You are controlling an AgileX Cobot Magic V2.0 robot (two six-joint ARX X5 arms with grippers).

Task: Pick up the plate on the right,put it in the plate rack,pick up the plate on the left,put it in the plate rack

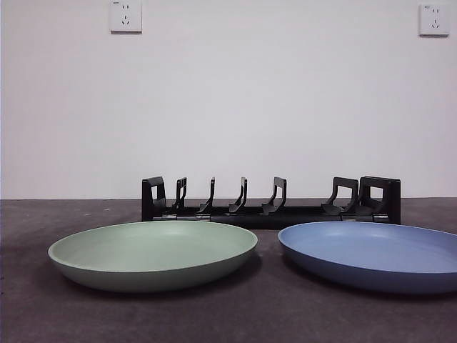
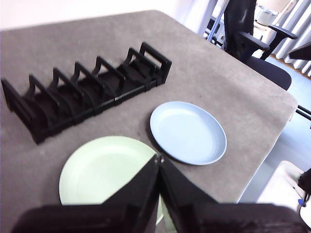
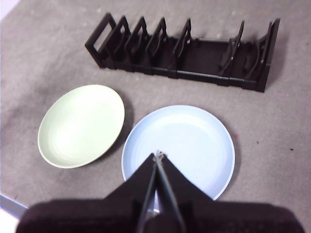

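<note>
While your left claw [image 2: 159, 160] and right claw [image 3: 158, 155] hover pinched closed, empty, the plate rack [image 1: 271, 204] runs sideways behind green plate [image 1: 153, 254] and blue plate [image 1: 371, 254].

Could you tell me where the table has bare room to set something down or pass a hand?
Bare table lies beside the blue plate, and beside the green plate on its outer side. The strip between both plates and the plate rack is narrower; the gap between the plates is tightest.

You have two plates side by side, apart: left plate [image 1: 153, 254], right plate [image 1: 371, 254]. The rack [image 1: 270, 201] lies behind both, empty.
</note>
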